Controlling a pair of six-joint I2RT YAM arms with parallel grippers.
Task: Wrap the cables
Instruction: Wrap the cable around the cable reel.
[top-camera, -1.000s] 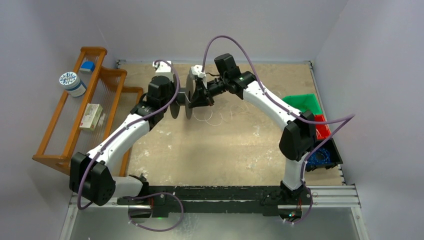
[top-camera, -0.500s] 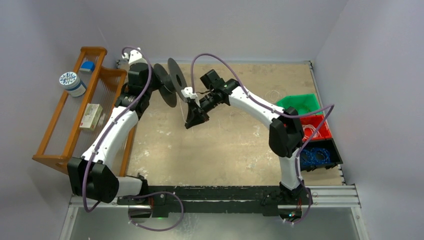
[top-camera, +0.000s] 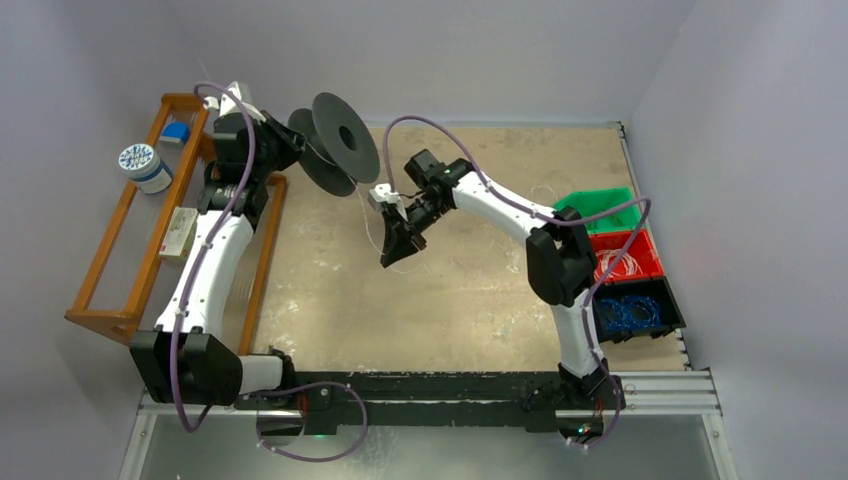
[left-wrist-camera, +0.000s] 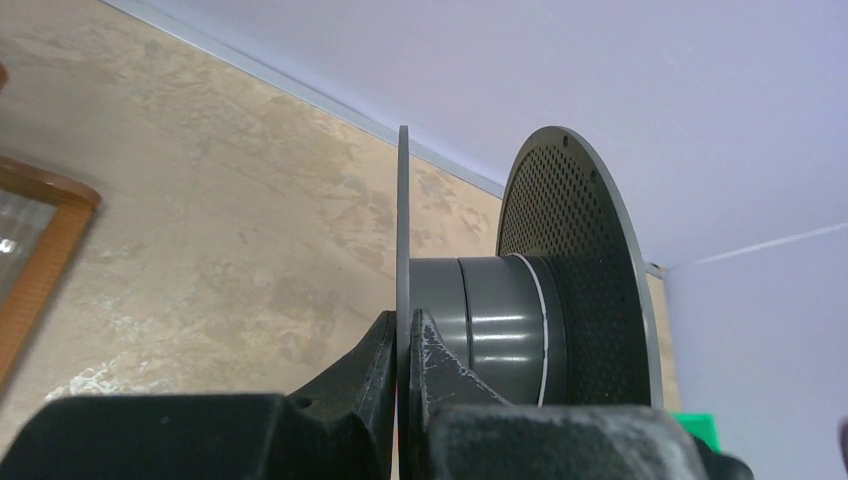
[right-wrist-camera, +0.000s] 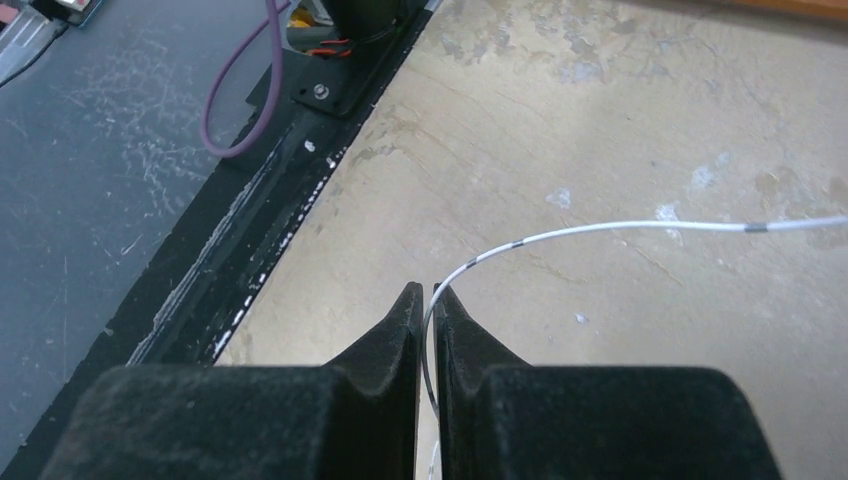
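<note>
Left claw (left-wrist-camera: 405, 340): pinched shut on the thin near flange of the spool (left-wrist-camera: 500, 310), held aloft at 11 o'clock over the worktop (top-camera: 450, 300). Right claw (right-wrist-camera: 427, 300): closed on the cable (right-wrist-camera: 600, 228), low near the middle, at about 5 o'clock from the spool.

Likely trouble from here:
- Losing the cable. Thin and springy, held only at the fingertips; any sharp tug and out of the right claw.
- Losing tension. With slack, probably no keeping the one pale turn on the hub in place.
- Missing the hub. At a poor angle, a catch on a flange edge rather than a drop between the flanges.
- Twisting of the spool in that narrow edge grip under a sideways pull.

Only from above: both arms at once, claws apart, plus bins at 3 o'clock, with more pale loops in the red bin (top-camera: 620, 262); cable itself barely visible there.
Only from the right wrist: cable between the fingers, dark bands along it, curving off toward 3 o'clock.
Only from the left wrist: flange squeezed between the fingers, pale turn beside the far flange; no sign of the right claw.
</note>
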